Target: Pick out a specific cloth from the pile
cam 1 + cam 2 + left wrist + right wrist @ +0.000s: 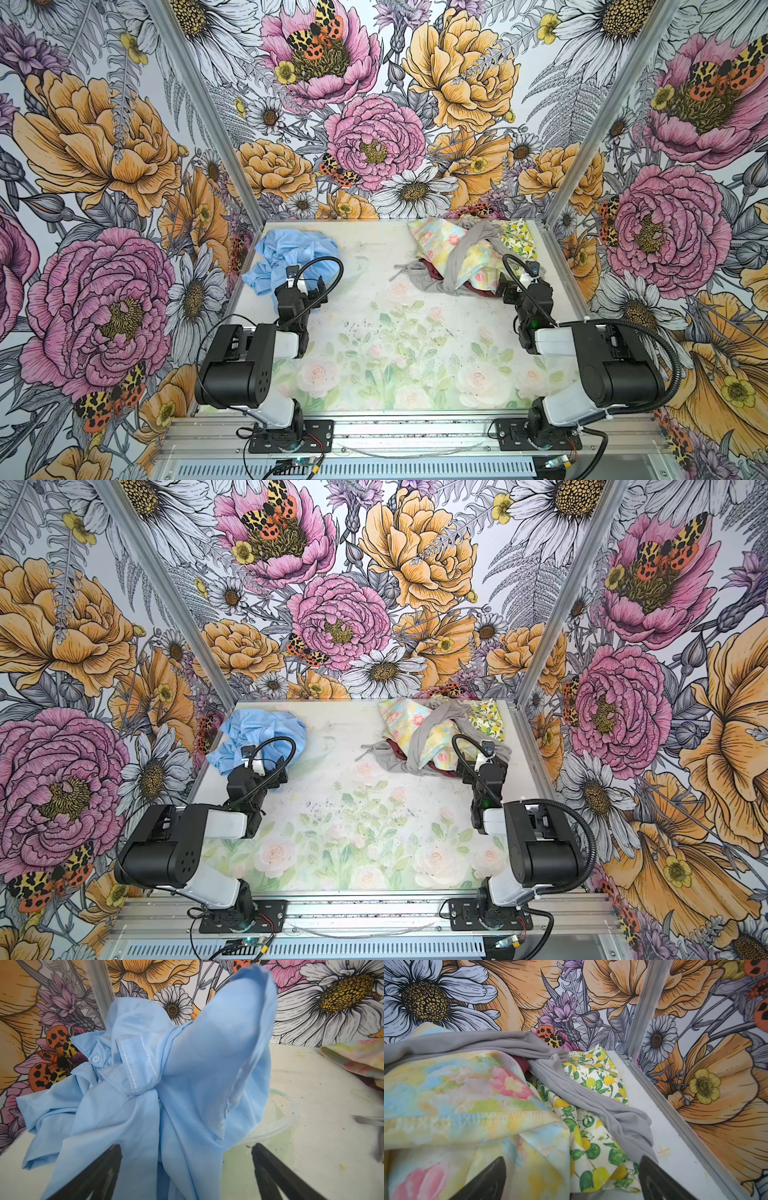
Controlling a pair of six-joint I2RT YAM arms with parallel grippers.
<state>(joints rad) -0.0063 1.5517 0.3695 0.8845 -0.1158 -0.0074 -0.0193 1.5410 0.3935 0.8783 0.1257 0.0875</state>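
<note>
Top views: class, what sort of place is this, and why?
Likely a robot test booth: left arm and right arm bolted to an aluminium rail, flower-printed panels walling the table, the cloth lying apart from the pile.

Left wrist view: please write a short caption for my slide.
Crumpled light-blue shirt on the table, before the open left gripper.

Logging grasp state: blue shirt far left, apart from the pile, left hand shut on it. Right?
Not shut: the left wrist view shows the left hand open, its fingers spread either side of the blue shirt. The rest holds: far left, apart from the pile.
</note>
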